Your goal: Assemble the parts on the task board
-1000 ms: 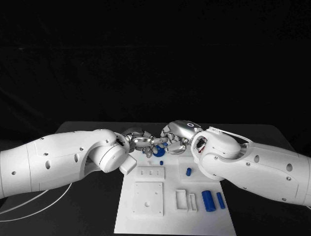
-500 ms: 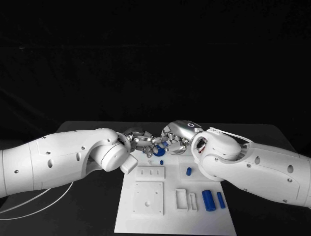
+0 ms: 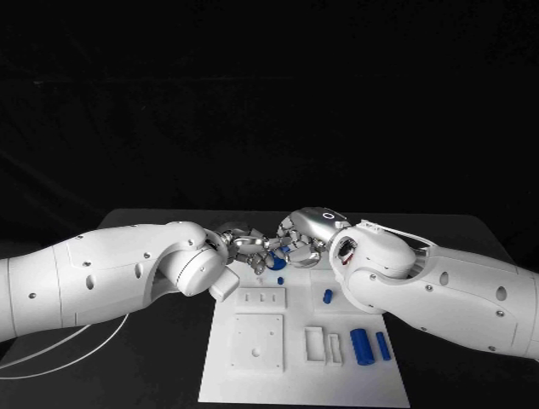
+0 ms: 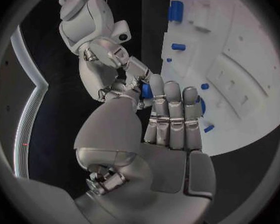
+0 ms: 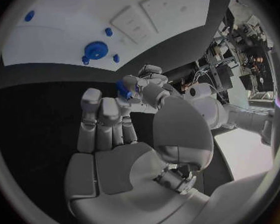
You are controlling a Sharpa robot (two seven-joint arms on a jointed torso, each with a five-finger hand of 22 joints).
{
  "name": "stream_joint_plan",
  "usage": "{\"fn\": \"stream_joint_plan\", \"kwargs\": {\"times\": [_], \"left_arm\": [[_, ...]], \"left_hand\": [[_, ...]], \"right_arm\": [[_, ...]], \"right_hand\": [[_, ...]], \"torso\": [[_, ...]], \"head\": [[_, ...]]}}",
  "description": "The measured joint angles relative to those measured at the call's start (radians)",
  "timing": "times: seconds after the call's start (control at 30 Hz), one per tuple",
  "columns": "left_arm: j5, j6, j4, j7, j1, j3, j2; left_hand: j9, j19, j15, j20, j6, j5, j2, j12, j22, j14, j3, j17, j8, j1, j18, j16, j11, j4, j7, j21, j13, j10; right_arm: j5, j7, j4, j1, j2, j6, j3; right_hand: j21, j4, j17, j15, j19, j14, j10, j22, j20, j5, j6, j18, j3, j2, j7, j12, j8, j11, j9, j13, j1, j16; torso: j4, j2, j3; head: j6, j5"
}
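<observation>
Left hand (image 3: 243, 244) over the far end of the task board (image 3: 304, 379), fingertips meeting those of the right hand (image 3: 304, 243) above the board's far edge. Between the two sets of fingertips, a small blue part (image 5: 123, 88), short and peg-like; seen in the left wrist view (image 4: 146, 90) against the left hand's fingers and the right hand's tips. Touched by both hands, but cannot tell which one truly grips it, or whether it is shared mid-handover. Below and just beside the hands, a blue gear (image 5: 95, 50) lying flat on the board with small blue studs close around it. Nearer on the board, a raised white block with slots (image 3: 260, 299), a square white plate (image 3: 257, 343), then rightward a short blue peg (image 3: 327, 296), two narrow white frames (image 3: 319, 346), and two blue cylinders (image 3: 371, 347) side by side at the near right. Likely step: passing or re-seating the small part in the fingertips before fitting it. Risk from here, as a judgement: a part this small pinched only at the tips could slip if one hand lets go before the other has a firm hold, dropping onto the gear or rolling off the far edge onto the black table (image 3: 466, 234). Crowded fingertips could also twist the part out of line for insertion.
</observation>
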Motion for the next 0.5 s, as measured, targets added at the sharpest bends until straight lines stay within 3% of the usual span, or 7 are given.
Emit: {"fn": "stream_joint_plan", "kwargs": {"times": [0.13, 0.33, 0.5], "left_arm": [[-0.001, 0.000, -0.002, -0.005, 0.000, 0.000, 0.001], [-0.002, 0.000, -0.005, -0.008, 0.000, 0.000, 0.002], [0.000, 0.000, -0.005, -0.010, 0.000, 0.000, 0.003]], "left_hand": [[0.003, 0.000, 0.000, 0.000, 0.002, -0.012, -0.007, 0.000, -0.001, 0.000, 0.000, -0.004, 0.000, -0.007, 0.000, 0.005, 0.000, 0.000, 0.002, 0.004, -0.001, 0.000], [0.005, -0.001, -0.004, 0.001, 0.003, -0.015, 0.004, 0.000, -0.003, -0.003, 0.008, -0.009, 0.000, -0.018, 0.000, 0.005, -0.004, -0.002, 0.003, 0.004, -0.004, -0.004], [0.010, -0.006, 0.000, 0.006, 0.003, 0.030, 0.013, 0.000, -0.004, -0.007, 0.011, -0.016, 0.000, -0.008, 0.000, 0.008, -0.004, -0.006, 0.003, 0.004, -0.006, -0.004]], "right_arm": [[-0.005, -0.003, 0.002, 0.000, 0.000, 0.001, 0.000], [-0.011, -0.007, 0.002, 0.000, 0.002, 0.002, 0.000], [-0.014, -0.012, 0.002, -0.001, 0.003, 0.003, 0.000]], "right_hand": [[0.000, 0.000, 0.000, 0.000, 0.000, 0.000, 0.000, 0.000, 0.000, 0.000, 0.001, 0.000, 0.000, 0.000, 0.001, 0.000, 0.000, 0.000, 0.000, 0.000, 0.000, 0.000], [0.000, -0.001, 0.000, 0.000, 0.000, 0.000, 0.000, 0.000, 0.000, 0.000, 0.002, 0.000, -0.001, 0.000, 0.001, 0.000, 0.000, 0.000, 0.000, 0.000, 0.000, 0.000], [0.000, -0.001, 0.000, 0.000, 0.000, 0.000, 0.000, 0.000, 0.000, 0.000, 0.002, 0.000, -0.001, 0.000, 0.001, 0.000, 0.000, 0.000, 0.000, 0.000, 0.000, 0.000]], "torso": [[0.0000, 0.000, 0.0000], [0.0000, 0.000, -0.0003], [0.0000, 0.000, -0.0004]], "head": [[0.000, 0.001], [-0.001, 0.002], [-0.002, 0.004]]}}
